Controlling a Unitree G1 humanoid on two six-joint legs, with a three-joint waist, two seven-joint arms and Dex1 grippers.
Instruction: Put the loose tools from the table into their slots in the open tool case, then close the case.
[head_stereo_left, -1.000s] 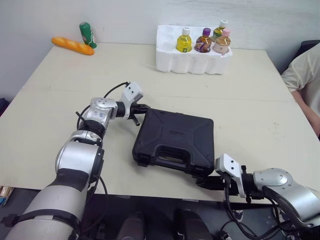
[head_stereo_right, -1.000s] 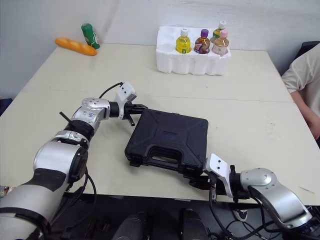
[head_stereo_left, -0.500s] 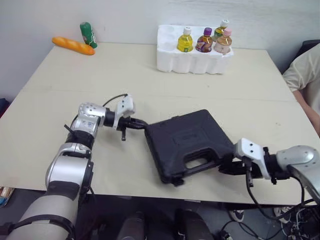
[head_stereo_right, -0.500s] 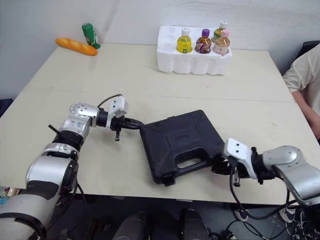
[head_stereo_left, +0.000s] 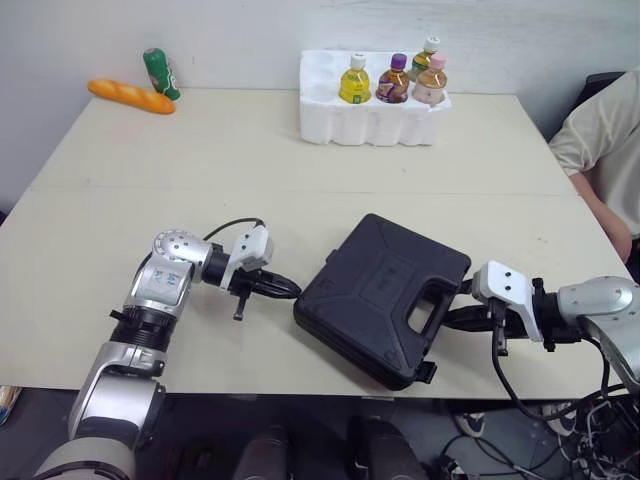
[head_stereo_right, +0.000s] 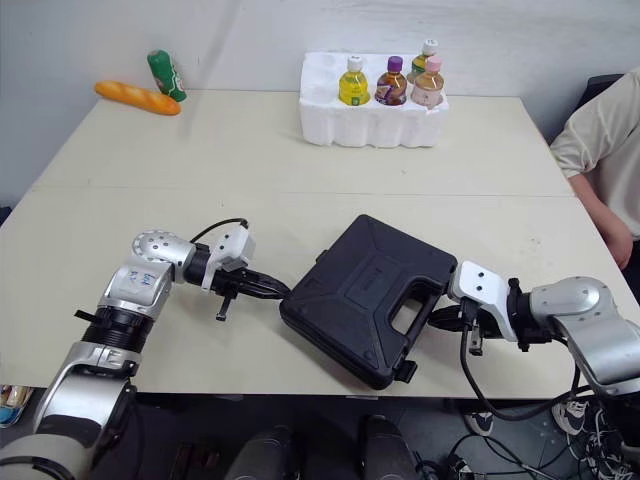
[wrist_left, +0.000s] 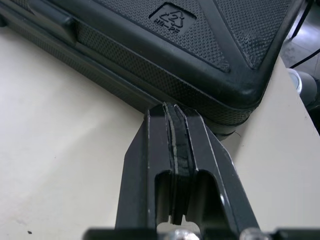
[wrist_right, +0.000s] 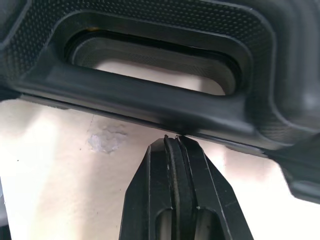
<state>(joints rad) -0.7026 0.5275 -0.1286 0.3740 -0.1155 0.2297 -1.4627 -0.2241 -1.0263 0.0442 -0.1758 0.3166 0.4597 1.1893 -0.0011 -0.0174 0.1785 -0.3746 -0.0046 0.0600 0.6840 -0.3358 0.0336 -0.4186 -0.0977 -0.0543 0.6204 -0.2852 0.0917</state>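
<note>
From the head view, the tool case (head_stereo_left: 385, 298) lies shut and flat on the surface (head_stereo_left: 200, 170), turned at a diagonal. Its long axis runs from the near edge away and toward the robot's right, and the handle (head_stereo_left: 432, 305) faces right and slightly near. Its nearest corner sits just beside the surface's near edge, with little margin there. Wide bare room lies to the left of the case and beyond it. Well beyond the case a foam tray (head_stereo_left: 370, 125) holds bottles (head_stereo_left: 355, 80). A bread loaf (head_stereo_left: 130, 96) and a green bottle (head_stereo_left: 158, 72) lie at the far left corner. A person (head_stereo_left: 600, 150) sits at the right edge. The left arm reaches in low, forearm level, and the left gripper (head_stereo_left: 290, 293) points right with its tip at the case's left corner. The right arm lies low along the near edge, and the right gripper (head_stereo_left: 452, 318) points left at the handle side.

In the left wrist view, the two fingers (wrist_left: 150, 150) are pressed together with nothing between them. Their tips touch the case's lower side wall close to a rounded corner. An embossed recycling mark (wrist_left: 171, 14) shows on the lid.

In the right wrist view, the fingers (wrist_right: 150, 175) are likewise closed on nothing. Their tips meet the case's edge just below the handle opening, and a pale scuff (wrist_right: 107, 141) marks the surface beside them.
</note>
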